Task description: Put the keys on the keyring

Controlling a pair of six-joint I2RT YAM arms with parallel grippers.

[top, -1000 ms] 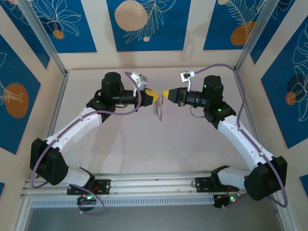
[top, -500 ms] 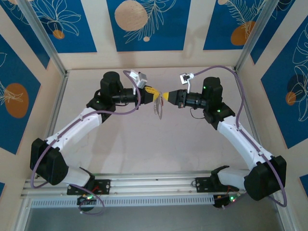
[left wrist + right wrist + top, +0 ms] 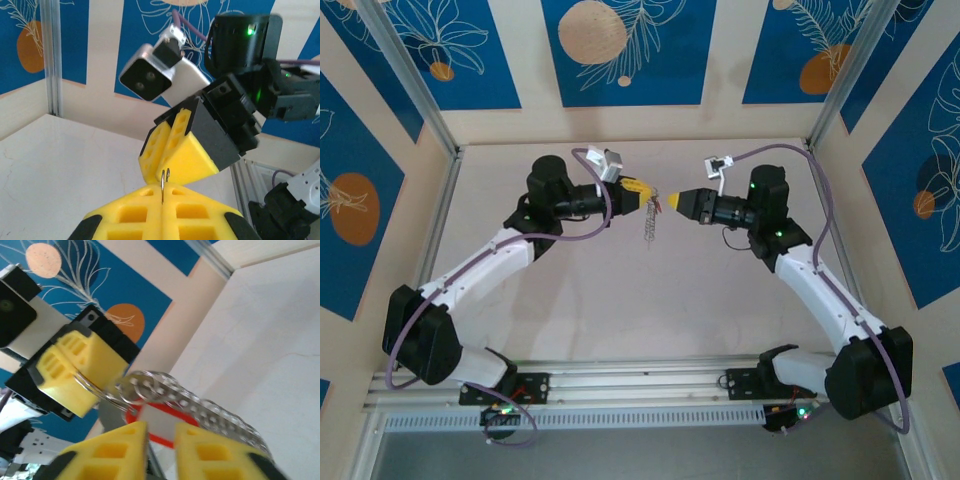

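Pinching the thin wire keyring [image 3: 163, 184], the blocky yellow left claw [image 3: 163, 194] faces the slightly parted right claw [image 3: 160, 430].

The table [image 3: 650, 300] was a pale, off-white slab with faint hairline veins. An aluminium rail [image 3: 640, 372] lay along its near edge. The left arm base [image 3: 505, 390] sat toward the rail's left end, and the right arm base [image 3: 775, 385] toward its right end.

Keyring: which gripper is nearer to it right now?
Left. The left gripper is shut on the keyring, which hangs below its tips. The right gripper faces it from the other side, open, a small gap short of the ring.
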